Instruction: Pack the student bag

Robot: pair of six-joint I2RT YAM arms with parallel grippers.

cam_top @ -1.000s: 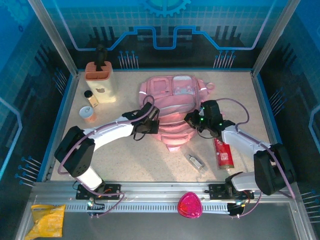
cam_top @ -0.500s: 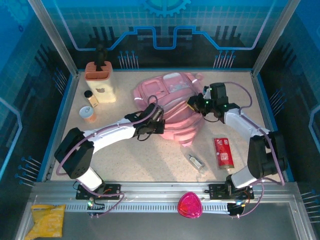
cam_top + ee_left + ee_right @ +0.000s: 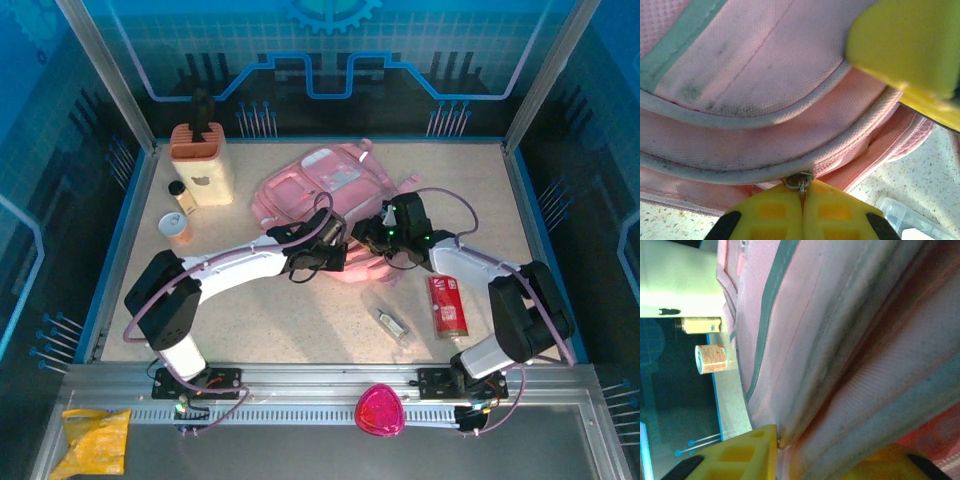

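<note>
The student bag (image 3: 312, 185) has turned and slid toward the table's far left since a second ago, and both arms have closed in along its near edge, the left gripper (image 3: 802, 198) reaching further right than before. The bag now lies flat and skewed at the middle of the table's far half, its glossy front pockets facing up. The left gripper sits tight against the near hem, its yellow pads pressed together on the small metal zip pull (image 3: 799, 180) that hangs from the piped seam. Just to its right, the right gripper (image 3: 825, 452) is pushed up against the same edge, its jaws standing apart with a fold of the pink fabric between them. Nearer the arm bases, well clear of the bag, lie a small clear bottle (image 3: 390, 322) and a flat red packet (image 3: 448, 305). On the left side stand a cream holder (image 3: 203, 165), a little dark-capped bottle (image 3: 181, 197) and an orange can (image 3: 175, 228). A magenta rounded object (image 3: 380, 410) rests on the front rail.
</note>
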